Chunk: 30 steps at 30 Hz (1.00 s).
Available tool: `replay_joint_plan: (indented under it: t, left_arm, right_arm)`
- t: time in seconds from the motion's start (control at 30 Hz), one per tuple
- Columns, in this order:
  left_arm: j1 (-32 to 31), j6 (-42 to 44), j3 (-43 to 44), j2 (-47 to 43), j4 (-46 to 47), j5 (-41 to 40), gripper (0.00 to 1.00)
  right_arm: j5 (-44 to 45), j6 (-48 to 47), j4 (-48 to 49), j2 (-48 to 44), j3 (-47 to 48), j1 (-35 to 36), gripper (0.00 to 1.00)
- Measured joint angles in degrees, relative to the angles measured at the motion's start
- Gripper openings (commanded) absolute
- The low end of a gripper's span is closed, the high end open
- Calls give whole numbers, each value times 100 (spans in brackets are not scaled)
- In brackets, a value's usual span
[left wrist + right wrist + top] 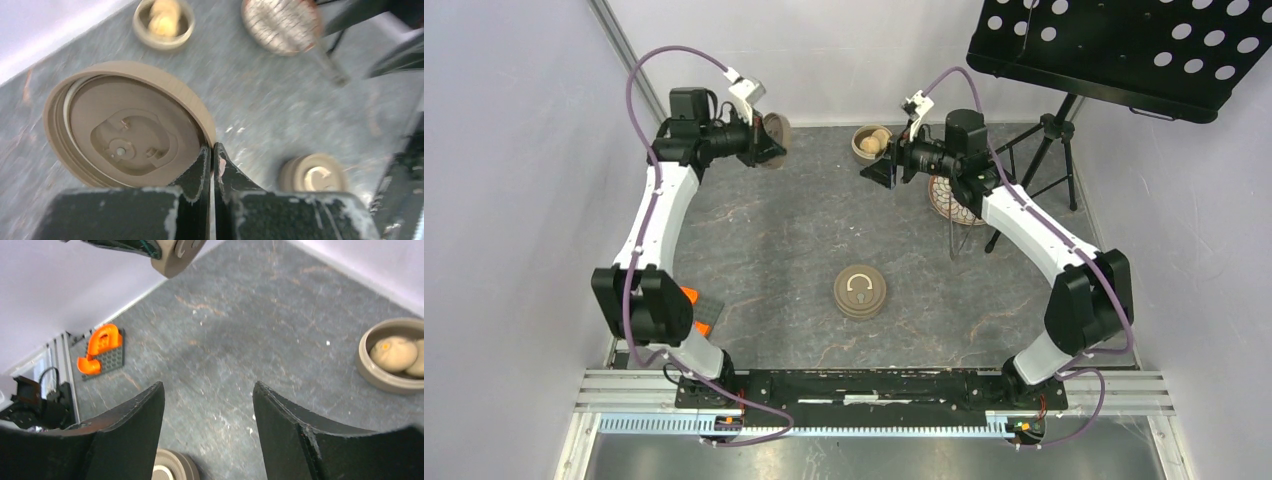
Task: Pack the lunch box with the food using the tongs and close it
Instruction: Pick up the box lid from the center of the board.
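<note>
While your left gripper [213,152] held its jaws pinched on the rim of the tan lid [125,130], raised at eleven o'clock, likely to close the box, your right gripper [207,390] hung with jaws spread, empty. Item: lunch box bowl [871,143] at twelve o'clock, pale buns [395,352] inside. Item: tongs [953,240] at three o'clock, by the patterned plate [942,200], ungripped. Item: second lid piece [860,292], centre of the surface [774,240].

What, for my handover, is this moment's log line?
left gripper: shut on round tan lid at rim; right gripper: open, empty; pale tan buns: in round tan bowl; dark grey tongs: unheld
</note>
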Motion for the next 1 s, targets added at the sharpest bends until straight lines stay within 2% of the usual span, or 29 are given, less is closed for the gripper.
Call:
replay_joint_plan:
  t: [0.07,0.13,0.23,0.33,0.47,0.77,1.0]
  left_arm:
    - [0,-756,-11,-271,560,636,2]
    - [0,-1690,-258,-538,1526,1113,2]
    - [-2,-3536,-920,-922,3689,1637,2]
    - [-15,-5001,-966,-938,5178,1963,2]
    - [-116,-6008,-890,-1003,6170,2269,2]
    - [-1067,-6793,-479,-1449,6933,3298,2]
    - [-1176,-6787,-282,-1556,6907,3609,2]
  right_arm:
    - [-4,201,264,-94,2,0,70]
    - [-4,424,527,-195,2,0,70]
    - [4,750,898,-380,2,0,71]
    - [20,1067,1285,-610,0,0,71]
    - [33,1397,1781,-909,0,0,72]
    - [-177,1827,2697,-1182,-120,0,72]
    - [-369,2131,3307,-1399,-334,2,72]
